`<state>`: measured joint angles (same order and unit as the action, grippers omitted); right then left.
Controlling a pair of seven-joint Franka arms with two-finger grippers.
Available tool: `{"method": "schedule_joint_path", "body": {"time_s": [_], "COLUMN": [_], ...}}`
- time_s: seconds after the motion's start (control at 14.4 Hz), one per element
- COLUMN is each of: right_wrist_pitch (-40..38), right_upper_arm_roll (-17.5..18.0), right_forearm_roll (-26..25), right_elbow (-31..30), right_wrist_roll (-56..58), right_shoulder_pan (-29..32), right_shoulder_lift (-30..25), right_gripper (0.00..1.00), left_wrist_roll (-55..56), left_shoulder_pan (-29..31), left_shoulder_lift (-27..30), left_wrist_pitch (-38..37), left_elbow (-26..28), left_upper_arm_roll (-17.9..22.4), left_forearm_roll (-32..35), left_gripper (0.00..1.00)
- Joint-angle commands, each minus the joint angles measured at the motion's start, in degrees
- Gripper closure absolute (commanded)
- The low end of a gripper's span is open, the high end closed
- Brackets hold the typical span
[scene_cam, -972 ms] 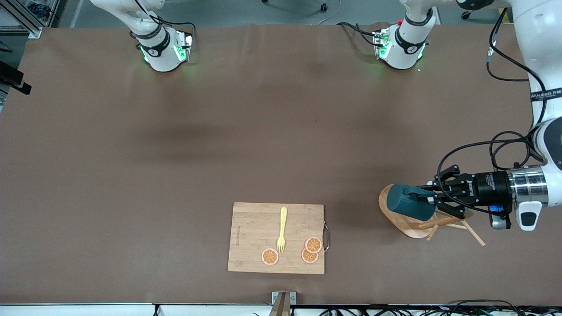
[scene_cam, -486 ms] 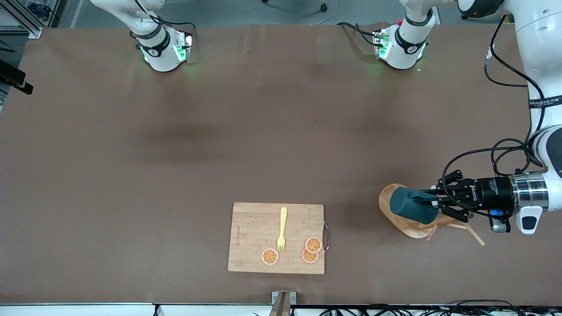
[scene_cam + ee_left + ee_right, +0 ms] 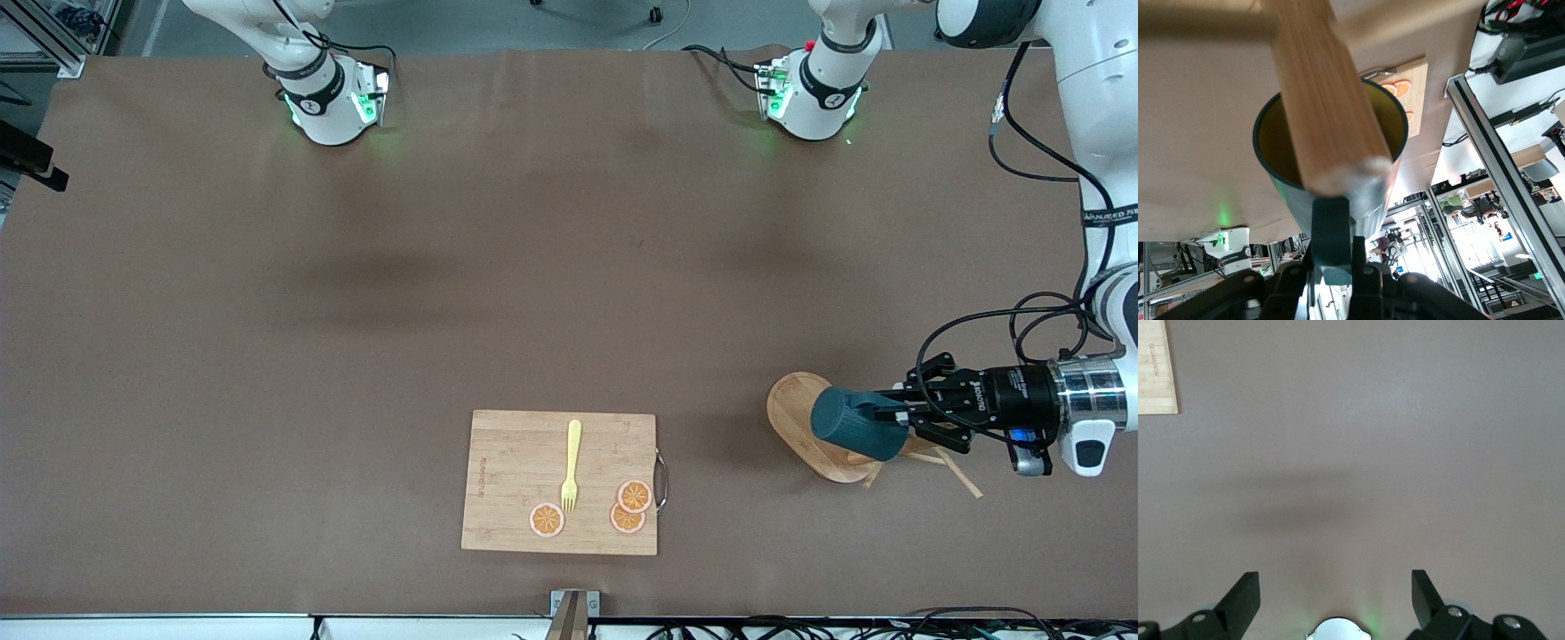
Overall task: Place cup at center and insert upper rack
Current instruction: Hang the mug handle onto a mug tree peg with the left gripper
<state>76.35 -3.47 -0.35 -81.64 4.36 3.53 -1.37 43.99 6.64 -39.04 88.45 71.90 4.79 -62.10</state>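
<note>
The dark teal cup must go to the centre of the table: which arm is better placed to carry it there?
Left. The left gripper is shut on the dark teal cup by its handle, over the light wooden mug tree, whose pole is outside the cup. The right gripper waits open over bare table.

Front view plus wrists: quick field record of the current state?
cup: teal mug gripped by its handle, on its side, mug tree's pole outside its mouth
left gripper: shut on cup handle, over the mug tree
mug tree: standing upright at left arm's end
right gripper: open above bare table
cutting board: holds fork, orange slices
</note>
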Motion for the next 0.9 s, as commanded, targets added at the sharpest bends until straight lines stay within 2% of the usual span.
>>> {"method": "schedule_joint_path", "body": {"time_s": [0.0, 0.56, 0.83], "right_wrist_pitch": [-0.06, -0.06, -0.06], "right_upper_arm_roll": [0.66, 0.66, 0.66], "right_forearm_roll": [-0.09, -0.09, -0.09], "right_elbow": [-0.89, -0.89, -0.89], "right_wrist_roll": [0.56, 0.56, 0.56], "right_shoulder_pan": [0.6, 0.6, 0.69], "right_shoulder_lift": [-1.35, -1.35, -1.35], "right_gripper": [0.0, 0.0, 0.0], "left_wrist_roll": [-2.06, -4.88, -5.05], "left_shoulder_pan": [1.45, 2.41, 2.41], "left_shoulder_lift": [-0.59, -1.83, -2.09], "left_wrist_pitch": [-1.7, -1.79, -1.7], "left_elbow": [-0.71, -0.62, -0.62], "left_upper_arm_roll": [-0.3, -0.3, -0.3], "left_forearm_roll": [-0.92, -0.75, -0.75], "left_gripper": [0.99, 0.98, 0.94]}}
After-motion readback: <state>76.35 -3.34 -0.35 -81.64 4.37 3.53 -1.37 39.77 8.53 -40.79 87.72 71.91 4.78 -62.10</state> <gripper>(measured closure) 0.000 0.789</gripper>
